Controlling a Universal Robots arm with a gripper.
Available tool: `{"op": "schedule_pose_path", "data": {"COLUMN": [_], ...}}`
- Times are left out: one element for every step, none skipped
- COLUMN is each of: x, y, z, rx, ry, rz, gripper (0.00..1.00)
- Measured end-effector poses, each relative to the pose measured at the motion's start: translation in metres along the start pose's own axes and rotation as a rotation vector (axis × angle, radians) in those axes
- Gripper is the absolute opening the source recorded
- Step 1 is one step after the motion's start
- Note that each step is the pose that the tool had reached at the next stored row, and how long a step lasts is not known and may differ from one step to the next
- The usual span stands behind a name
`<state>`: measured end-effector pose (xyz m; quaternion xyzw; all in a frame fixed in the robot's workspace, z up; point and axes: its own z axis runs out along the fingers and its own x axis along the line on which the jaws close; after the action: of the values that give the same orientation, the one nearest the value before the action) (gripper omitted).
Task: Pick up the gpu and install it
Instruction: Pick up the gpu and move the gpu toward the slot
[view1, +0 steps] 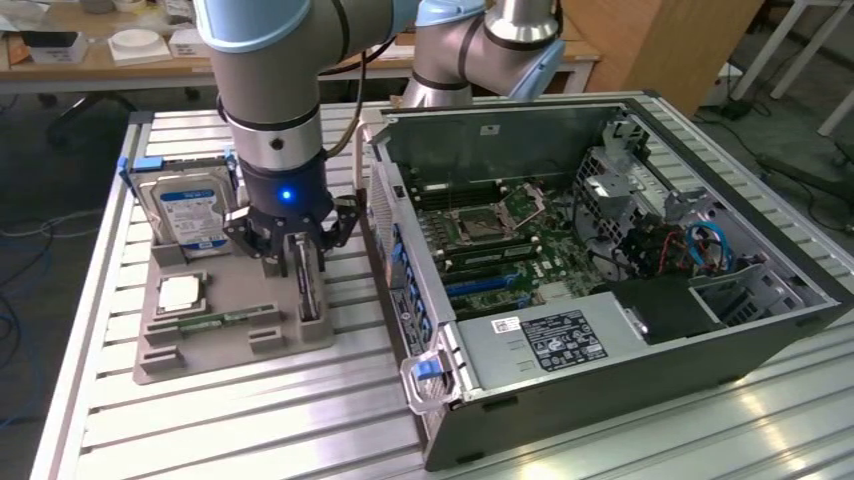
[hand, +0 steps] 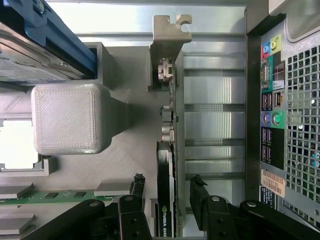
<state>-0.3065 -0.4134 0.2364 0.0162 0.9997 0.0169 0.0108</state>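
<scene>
The gpu (view1: 310, 292) is seen standing on edge in a slot of the grey parts tray (view1: 234, 355), left of centre in the exterior view. It is straddled by the gripper (view1: 296, 264), whose fingers (hand: 137, 186) are held open, one on each side, with gaps visible. An open computer case (view1: 694, 350) is set just beside the tray, towards the exterior view's right.

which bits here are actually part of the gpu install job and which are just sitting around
Job: gpu, standing in the grey tray; open gripper straddling it; computer case.
Lying about: hard drive; memory stick; processor chip.
</scene>
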Motion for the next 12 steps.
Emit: {"op": "schedule_pose_path", "data": {"x": [0.0, 0.0, 0.0, 0.0, 0.0, 0.0, 0.0, 0.0, 0.0, 0.0, 0.0, 0.0], "y": [0.0, 0.0, 0.0, 0.0, 0.0, 0.0, 0.0, 0.0, 0.0, 0.0, 0.0, 0.0], "z": [0.0, 0.0, 0.0, 0.0, 0.0, 0.0, 0.0, 0.0, 0.0, 0.0, 0.0, 0.0], "rx": [0.0, -0.0001, 0.0, -0.0001, -0.0001, 0.0, 0.0, -0.0001, 0.0, -0.0001, 0.0, -0.0001], "ry": [0.0, 0.0, 0.0, 0.0, 0.0, 0.0, 0.0, 0.0, 0.0, 0.0, 0.0, 0.0], "rz": [0.0, 0.0, 0.0, 0.0, 0.0, 0.0, 0.0, 0.0, 0.0, 0.0, 0.0, 0.0], "gripper": [0.49, 0.49, 0.49, 0.49, 0.49, 0.49, 0.49, 0.49, 0.49, 0.49, 0.47, 0.41]}}
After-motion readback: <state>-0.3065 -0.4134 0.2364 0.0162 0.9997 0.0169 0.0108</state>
